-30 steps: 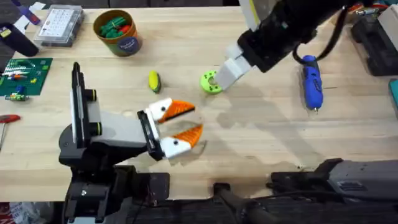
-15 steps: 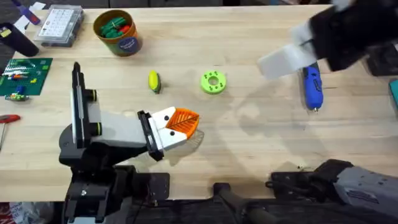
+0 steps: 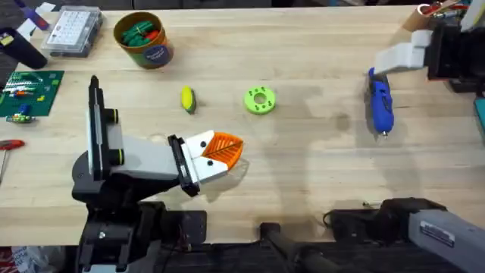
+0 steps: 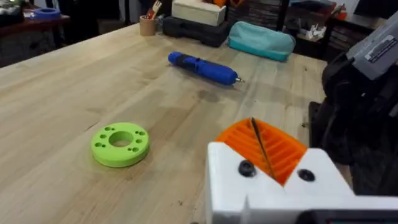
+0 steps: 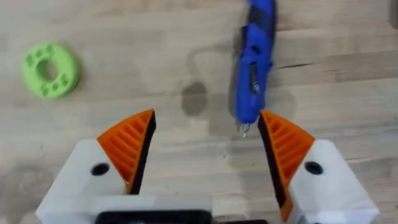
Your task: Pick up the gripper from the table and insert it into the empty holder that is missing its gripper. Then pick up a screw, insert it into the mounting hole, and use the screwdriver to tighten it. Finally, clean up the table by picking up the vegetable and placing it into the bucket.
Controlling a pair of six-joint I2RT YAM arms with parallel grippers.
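The right hand (image 5: 205, 149) is held wide open and empty above the screwdriver (image 3: 380, 102), seemingly to take it; the tool lies flat on the desk (image 3: 303, 174), right side; the left hand (image 3: 220, 155), pressed shut on nothing, is parked low near the vegetable (image 3: 187, 99).

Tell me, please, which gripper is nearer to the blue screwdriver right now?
The right gripper: it hangs open just above the screwdriver. The left gripper sits shut far across the table, nearer the green disc.
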